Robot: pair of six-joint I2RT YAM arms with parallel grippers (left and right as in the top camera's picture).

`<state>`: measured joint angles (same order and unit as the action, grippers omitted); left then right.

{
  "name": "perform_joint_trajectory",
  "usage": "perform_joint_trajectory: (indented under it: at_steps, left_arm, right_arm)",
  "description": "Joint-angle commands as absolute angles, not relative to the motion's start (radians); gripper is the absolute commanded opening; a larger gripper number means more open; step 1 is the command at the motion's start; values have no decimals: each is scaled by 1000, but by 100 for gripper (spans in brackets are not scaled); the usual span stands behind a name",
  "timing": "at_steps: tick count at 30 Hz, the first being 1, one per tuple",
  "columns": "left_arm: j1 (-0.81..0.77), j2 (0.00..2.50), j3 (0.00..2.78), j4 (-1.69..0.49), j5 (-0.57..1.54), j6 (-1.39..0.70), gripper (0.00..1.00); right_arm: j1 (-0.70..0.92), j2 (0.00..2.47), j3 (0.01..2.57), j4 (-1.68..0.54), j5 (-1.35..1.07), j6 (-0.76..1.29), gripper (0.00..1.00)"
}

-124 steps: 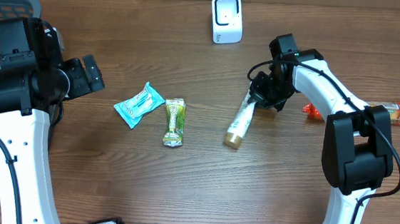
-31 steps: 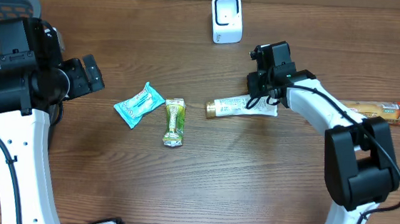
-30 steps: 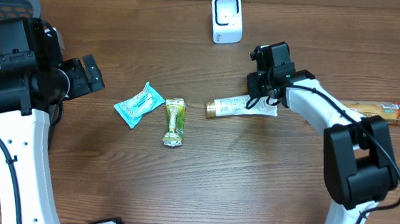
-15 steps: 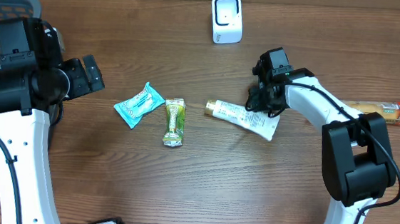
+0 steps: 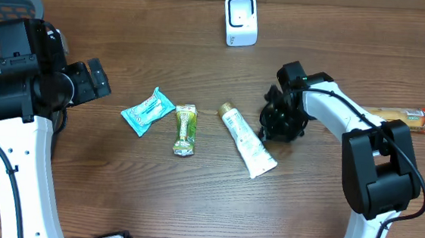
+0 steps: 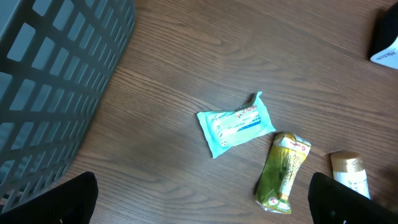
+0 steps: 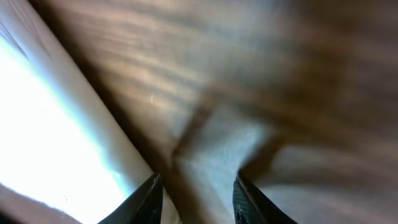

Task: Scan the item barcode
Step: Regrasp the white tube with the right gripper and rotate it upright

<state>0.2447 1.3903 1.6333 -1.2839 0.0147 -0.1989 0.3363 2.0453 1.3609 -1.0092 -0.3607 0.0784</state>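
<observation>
Tube [image 5: 249,141] lies flat on the desk [image 5: 191,201], just left of my right claw [image 5: 279,124]. My claw is apart and holds nothing. I should grip the tube's middle gently, then turn its barcode toward the scanner [image 5: 241,20] ahead.

White tube [image 5: 247,142] diagonal on the table [image 5: 190,208], right gripper [image 5: 279,124] just beside it, seemingly apart.

Mock checkout bench in a lab, wooden table [image 5: 152,205], white barcode scanner [image 5: 241,20], grey basket [image 5: 5,8], small packaged goods [image 5: 185,130]
</observation>
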Motion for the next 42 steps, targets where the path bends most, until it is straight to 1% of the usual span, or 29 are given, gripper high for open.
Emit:
perform_joint_trajectory:
  at_steps: [1, 4, 8, 10, 11, 15, 16, 19, 23, 26, 29, 34, 36, 42]
  left_arm:
    - [249, 1388, 1651, -1282, 19, -179, 99]
    - [249, 1388, 1651, -1282, 19, -179, 100]
    - [249, 1388, 1651, -1282, 19, -179, 99]
    - [249, 1388, 1651, -1282, 19, -179, 100]
    - [249, 1388, 1651, -1282, 19, -179, 100]
    - [249, 1388, 1651, -1282, 19, -179, 99]
    - [249, 1388, 1651, -1282, 19, -179, 100]
    - [249, 1388, 1651, -1282, 19, -179, 100]
    - [249, 1388, 1651, -1282, 19, -179, 100]
    - [249, 1388, 1651, -1282, 19, -179, 99]
    - [249, 1388, 1651, -1282, 19, -179, 99]
    - [249, 1388, 1651, -1282, 19, -179, 99]
    - [249, 1388, 1651, -1282, 19, -179, 100]
    - [249, 1388, 1651, -1282, 19, -179, 100]
  right_arm:
    - [347, 2066, 1346, -1040, -398, 82, 39]
    - [340, 2054, 1356, -1030, -398, 83, 42]
    - [314, 1983, 1415, -1027, -399, 70, 42]
    - [303, 1925, 1443, -1028, -412, 30, 45]
    - [300, 1898, 1451, -1028, -424, 9, 49]
    - [300, 1818, 1455, -1041, -429, -68, 76]
    - [300, 1818, 1453, -1053, -429, -90, 77]
    - [310, 1827, 1412, -1052, -446, -172, 78]
    - [352, 1840, 1322, -992, -450, -277, 80]
    - [379, 1848, 1253, -914, -447, -297, 88]
    - [396, 1858, 1189, -826, -446, -298, 92]
    - [418, 1869, 1118, -695, -428, -299, 93]
    - [432, 1876, 1111, -685, -383, -288, 92]
    - [455, 1893, 1111, -685, -367, -285, 92]
